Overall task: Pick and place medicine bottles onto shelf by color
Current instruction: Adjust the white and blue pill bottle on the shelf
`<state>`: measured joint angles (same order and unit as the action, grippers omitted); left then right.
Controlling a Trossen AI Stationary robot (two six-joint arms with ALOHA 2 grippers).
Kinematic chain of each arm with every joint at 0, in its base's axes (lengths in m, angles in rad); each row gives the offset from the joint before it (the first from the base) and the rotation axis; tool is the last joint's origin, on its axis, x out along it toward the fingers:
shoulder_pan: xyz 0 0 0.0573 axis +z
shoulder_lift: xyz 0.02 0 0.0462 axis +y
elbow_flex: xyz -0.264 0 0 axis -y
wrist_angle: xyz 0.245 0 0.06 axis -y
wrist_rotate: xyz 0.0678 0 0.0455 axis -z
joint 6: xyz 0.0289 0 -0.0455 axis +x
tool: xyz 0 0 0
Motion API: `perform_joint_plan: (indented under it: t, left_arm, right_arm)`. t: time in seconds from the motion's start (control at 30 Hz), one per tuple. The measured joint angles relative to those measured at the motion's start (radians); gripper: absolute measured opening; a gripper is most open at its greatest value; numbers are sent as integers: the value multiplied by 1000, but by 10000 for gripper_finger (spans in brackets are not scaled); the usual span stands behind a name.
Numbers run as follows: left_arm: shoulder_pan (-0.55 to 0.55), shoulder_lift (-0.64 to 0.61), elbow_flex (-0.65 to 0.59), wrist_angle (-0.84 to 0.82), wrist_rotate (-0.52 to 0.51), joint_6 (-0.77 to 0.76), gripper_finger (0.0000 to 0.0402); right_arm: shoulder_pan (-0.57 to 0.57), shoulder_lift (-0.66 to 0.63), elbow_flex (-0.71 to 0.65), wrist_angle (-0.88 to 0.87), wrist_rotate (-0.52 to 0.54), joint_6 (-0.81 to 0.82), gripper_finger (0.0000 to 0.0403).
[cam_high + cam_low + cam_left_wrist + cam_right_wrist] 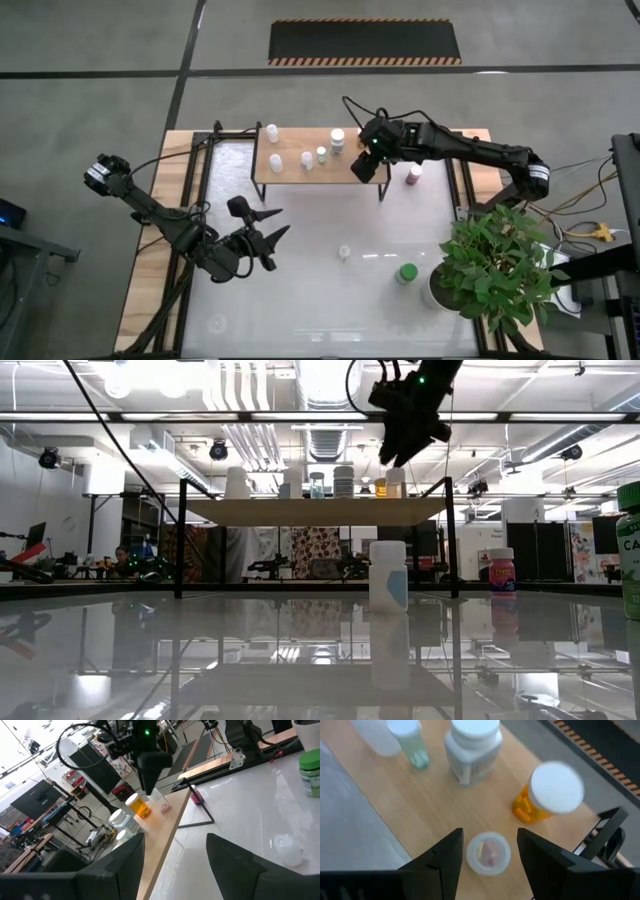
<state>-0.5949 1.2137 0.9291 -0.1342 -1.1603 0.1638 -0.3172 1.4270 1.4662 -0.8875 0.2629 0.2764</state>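
Tabletop (330, 300) white, glossy, w/ potted plant (495, 265) at near-right corner. Shelf (300, 172), light wood on black legs, sits along far edge.

Right arm reaches in from the right over shelf's right end. Right gripper (489, 851) hangs directly above a small clear bottle (488, 852) w/ pink/yellow pills showing; wrist view has the bottle standing on the wood between the two fingers (442, 862), gaps visible both sides, so jaws part-open and not gripping it. Just beside it, toward shelf's far-right corner: orange bottle (547, 795), white cap. Further left on shelf: white bottle (472, 747), then a clear greenish one (412, 742).

Left arm waits over tabletop's left part; left gripper (268, 228) points right, jaws spread, empty, well apart from shelf.

Off-shelf bottles: green-capped bottle (406, 273) near the plant, small white bottle (344, 253) mid-table, pink-maroon bottle (414, 176) on the tabletop just right of shelf's right end.

High view shows more white/clear bottles along shelf's left and middle (275, 163); exact count hard to tell.
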Motion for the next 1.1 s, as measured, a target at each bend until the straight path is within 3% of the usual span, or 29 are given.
perform_joint_plan:
  t: [0.3, 0.5, 0.7, 1.1]
  left_arm:
    - [0, 0, 0, 0, 0, 0, 195]
    - [0, 0, 0, -1, 0, 0, 195]
    - [0, 0, 0, -1, 0, 0, 195]
    - [0, 0, 0, -4, 0, 8, 195]
  right_arm:
    - [0, 3, 55, 181, -1, -129, 148]
    - [-1, 51, 55, 354, -2, -220, 83]
    - [-20, 125, 58, 398, 11, -251, 18]
    - [-64, 198, 67, 406, 37, -362, 9]
